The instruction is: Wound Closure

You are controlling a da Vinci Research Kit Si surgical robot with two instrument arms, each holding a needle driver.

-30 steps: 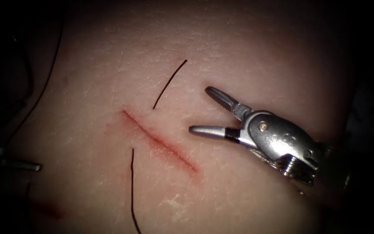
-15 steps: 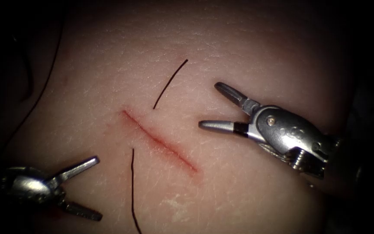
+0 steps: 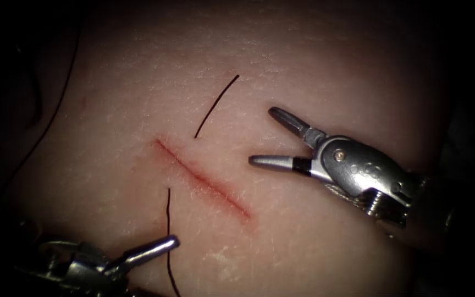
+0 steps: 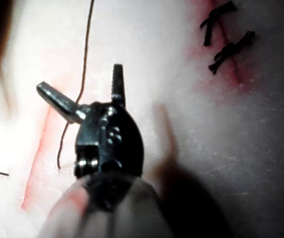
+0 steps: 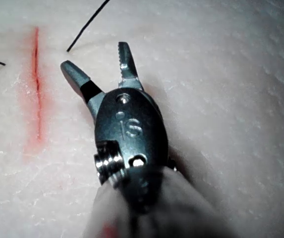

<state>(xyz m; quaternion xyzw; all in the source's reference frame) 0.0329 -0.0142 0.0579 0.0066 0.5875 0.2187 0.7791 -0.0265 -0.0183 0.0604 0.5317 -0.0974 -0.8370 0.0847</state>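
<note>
The cut runs slantwise across the tissue, red along its length. One dark thread strand lies on the cut's right side. Another thread strand comes out on its left side and trails downward. My right tool hovers right of the cut, open and holding nothing; in the right wrist view its jaws gape beside the cut. My left tool sits low on the left, one finger reaching the lower strand. The left wrist view shows it open astride the thread, not clamped.
A thin loose thread curves along the tissue's dim left edge. In the left wrist view two knotted stitches close another red cut further off. Faint red fluid smears border the cut.
My left tool came in from the left edge, open, and swept right and down to the lower strand. The right tool drifted slightly right and stayed open.
</note>
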